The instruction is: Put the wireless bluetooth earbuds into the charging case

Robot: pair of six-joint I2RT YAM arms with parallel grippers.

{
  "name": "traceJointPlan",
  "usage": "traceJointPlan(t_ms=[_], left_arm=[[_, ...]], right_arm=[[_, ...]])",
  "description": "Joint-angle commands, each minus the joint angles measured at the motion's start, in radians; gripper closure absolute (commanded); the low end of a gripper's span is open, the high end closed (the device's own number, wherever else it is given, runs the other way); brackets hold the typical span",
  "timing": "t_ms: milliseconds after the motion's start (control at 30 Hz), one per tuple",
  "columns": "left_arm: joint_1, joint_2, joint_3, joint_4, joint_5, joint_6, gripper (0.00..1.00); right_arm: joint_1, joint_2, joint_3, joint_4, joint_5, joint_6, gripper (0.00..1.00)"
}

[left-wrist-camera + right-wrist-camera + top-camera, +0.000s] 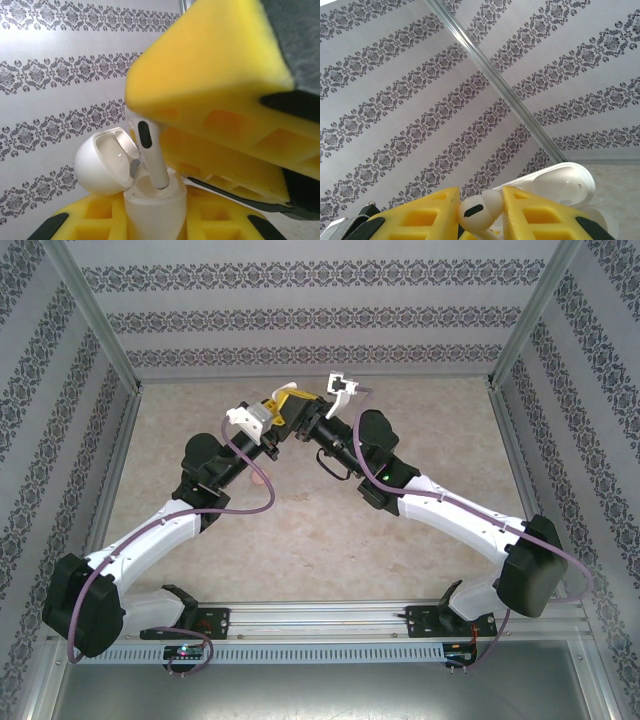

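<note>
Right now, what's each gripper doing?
Left gripper: closed, holding the open white charging case.
Right gripper: closed, holding a white earbud.

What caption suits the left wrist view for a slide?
Right pincer holds a white earbud, stem tip at the open charging case gripped by the left pincer.

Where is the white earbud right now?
In the left wrist view, the earbud is centre frame, pinched by the right gripper, stem dipping into the open case that the left gripper holds.

Earbud [151, 159] head hidden behind right jaw — case [155, 212] base cropped.
</note>
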Motion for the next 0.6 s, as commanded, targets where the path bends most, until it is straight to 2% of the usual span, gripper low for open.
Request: traceJointPlan(t_ms=[0, 567], left_arm=[[-0.021, -0.065, 0.035, 0.200, 0.097, -0.005, 1.00], [-0.027, -0.074, 0.046, 0.174, 0.090, -0.001, 1.00]], right_arm=[[0.007, 0.064, -0.009, -0.160, -0.050, -0.008, 0.72], [0.006, 0.065, -0.003, -0.209, -0.028, 0.000, 0.66]])
